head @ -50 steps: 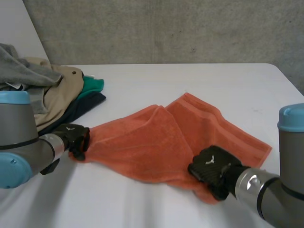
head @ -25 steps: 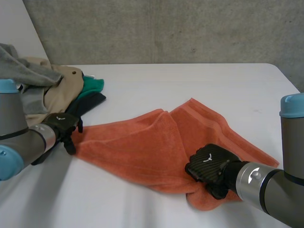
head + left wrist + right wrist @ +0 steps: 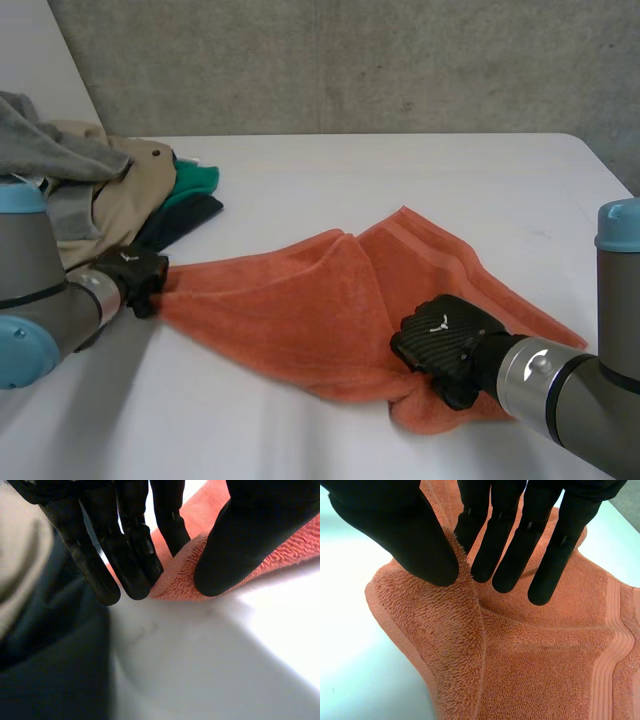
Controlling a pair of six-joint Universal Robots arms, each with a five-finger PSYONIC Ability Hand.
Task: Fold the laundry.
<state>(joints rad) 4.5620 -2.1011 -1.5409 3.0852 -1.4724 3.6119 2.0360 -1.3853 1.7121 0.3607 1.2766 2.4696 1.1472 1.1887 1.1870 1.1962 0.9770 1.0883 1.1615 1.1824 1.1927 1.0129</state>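
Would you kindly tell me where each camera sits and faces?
Head view: between and behind the arms, looking down at the white table; both arms, left hand, right hand show.
Left wrist view: on that wrist, looking along the palm; fingers and thumb pinch the orange towel at a corner.
Right wrist view: on that wrist, looking along the palm; fingers and thumb pinch a towel fold.
Shared: all show the towel; head and left wrist, the clothes pile.

We find the surface (image 3: 420,170) bare beyond the orange towel (image 3: 290,310) and along its near edge, so a hand can pass there. The pile of clothes (image 3: 100,190) crowds the far left, just beside our left hand (image 3: 135,280), blocking that side.
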